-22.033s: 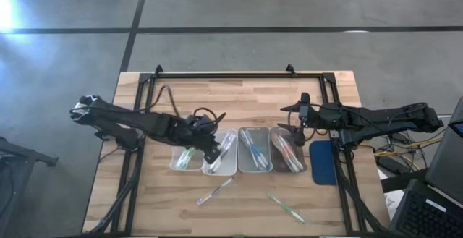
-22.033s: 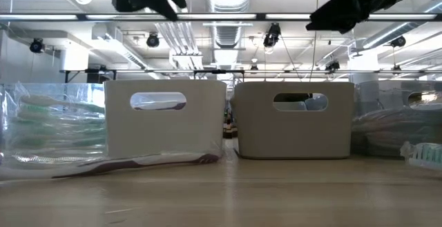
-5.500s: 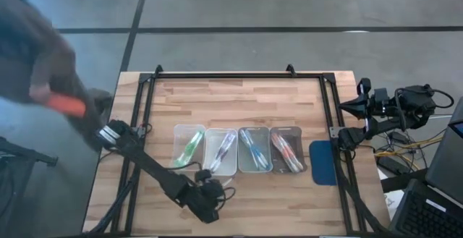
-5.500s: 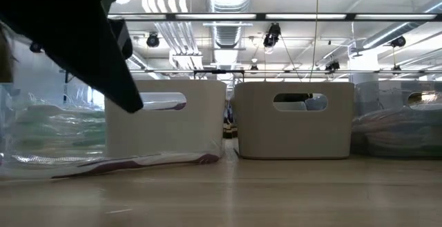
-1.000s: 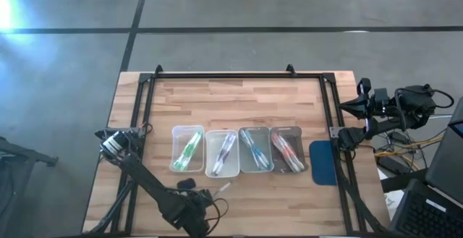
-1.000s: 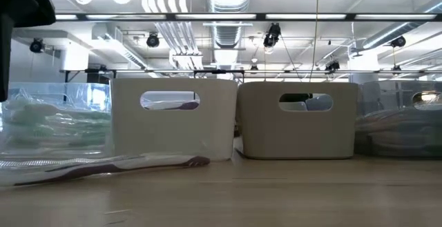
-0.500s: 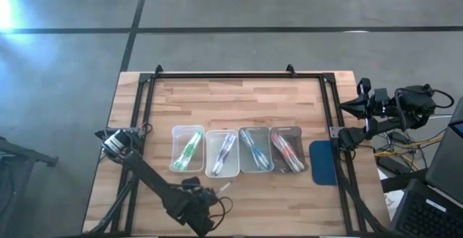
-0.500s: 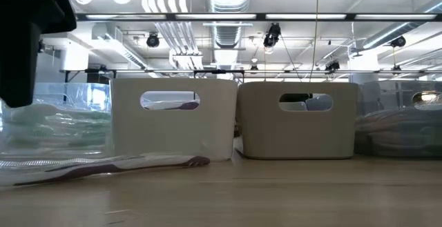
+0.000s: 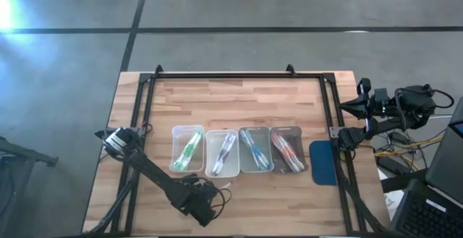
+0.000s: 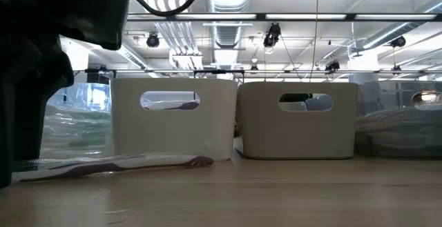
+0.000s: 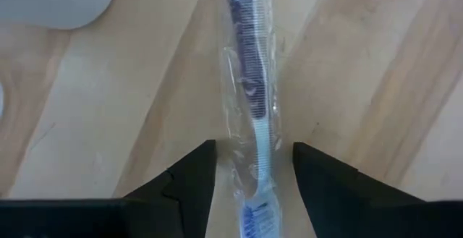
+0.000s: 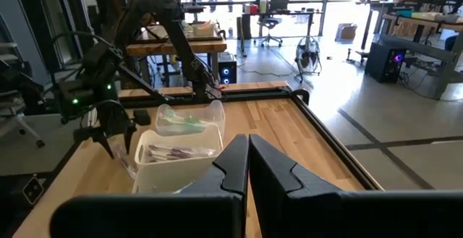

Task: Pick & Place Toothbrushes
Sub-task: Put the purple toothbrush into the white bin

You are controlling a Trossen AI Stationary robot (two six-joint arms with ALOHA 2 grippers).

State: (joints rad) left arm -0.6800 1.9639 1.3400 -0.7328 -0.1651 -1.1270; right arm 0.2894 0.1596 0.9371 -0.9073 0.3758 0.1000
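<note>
**Helper:** Where are you, and what's between your fingers?

**Me:** I'm the left gripper (image 11: 252, 169), low over the front of the table (image 9: 289, 93), at about 6 o'clock from the purple tray (image 9: 221, 153). My fingers are spread apart. A wrapped purple-and-white toothbrush (image 11: 252, 86) lies flat on the wood between them. I'm not squeezing it.

**Helper:** What could go wrong?

**Me:** I think the wrapper is slippery. If I close crooked, the toothbrush could twist or pop out. If I go too low, my fingertips (image 11: 194, 167) could bump the wood. And the brush is close to the tray, so I might knock the tray when I lift.

**Helper:** What else is around?

**Me:** Four trays sit in a row at about 12 o'clock from me. The green tray (image 9: 187, 148) is leftmost, then purple, blue (image 9: 255, 150) and red (image 9: 287, 150). A dark blue pad (image 9: 322, 162) lies at 3 o'clock from them. The right gripper (image 12: 248, 157) is pinched shut, parked far off by the right edge.

**Helper:** Anything in your way?

**Me:** Only the tray's front wall. I must lift over it.
</note>
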